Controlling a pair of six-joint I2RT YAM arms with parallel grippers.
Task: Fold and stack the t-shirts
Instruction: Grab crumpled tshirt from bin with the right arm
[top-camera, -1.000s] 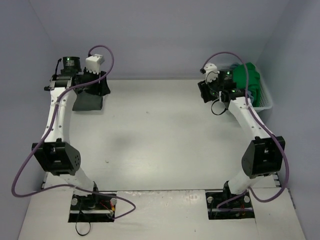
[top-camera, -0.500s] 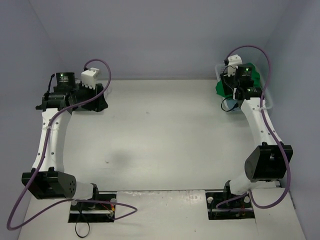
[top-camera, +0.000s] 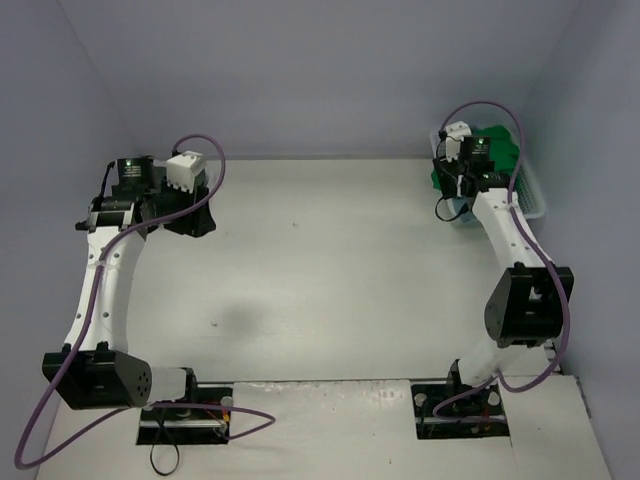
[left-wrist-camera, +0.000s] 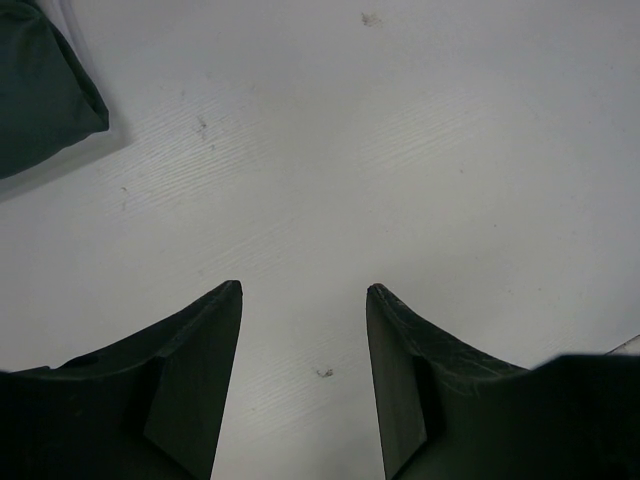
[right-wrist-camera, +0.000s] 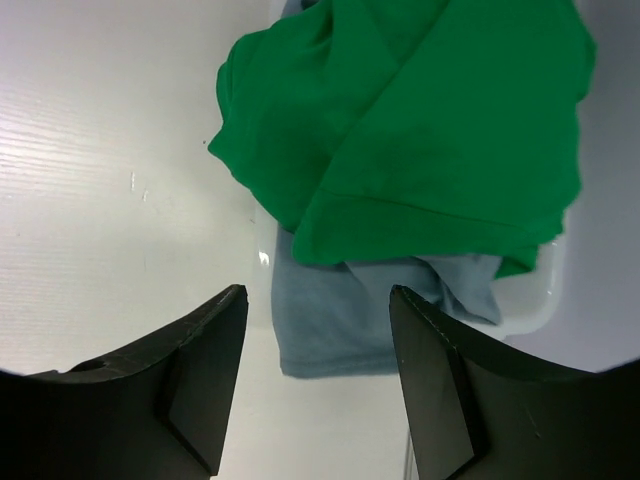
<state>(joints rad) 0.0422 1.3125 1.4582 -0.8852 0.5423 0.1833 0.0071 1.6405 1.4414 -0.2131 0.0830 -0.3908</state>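
Basket (right-wrist-camera: 548, 300) spills green shirt (right-wrist-camera: 420, 130) over blue shirt (right-wrist-camera: 340, 330) toward the table (right-wrist-camera: 100, 150); left claw (left-wrist-camera: 304, 290) and right claw (right-wrist-camera: 317, 292) gape.

t-shirts in view: 3 total. 1 bright green tee (right-wrist-camera: 420, 130) and 1 light blue tee (right-wrist-camera: 350, 320), both at the far right corner of the tabletop (top-camera: 320, 260), green lying over blue. 1 dark tee (left-wrist-camera: 40, 90), shows only in the left wrist view, flat on the tabletop.

baskets: 1, the white basket (top-camera: 535, 200), same far right corner.

arms: 2, left arm (top-camera: 105, 275) & right arm (top-camera: 500, 235), bases at the near edge.

grippers: 2, left gripper (left-wrist-camera: 303, 290) & right gripper (right-wrist-camera: 318, 292), 2 black fingers each, so 4 fingers.

purple cables: 2, left cable (top-camera: 200, 138) & right cable (top-camera: 485, 103), 1 per arm.

white wrist cam boxes: 2, left box (top-camera: 185, 168) & right box (top-camera: 457, 131).
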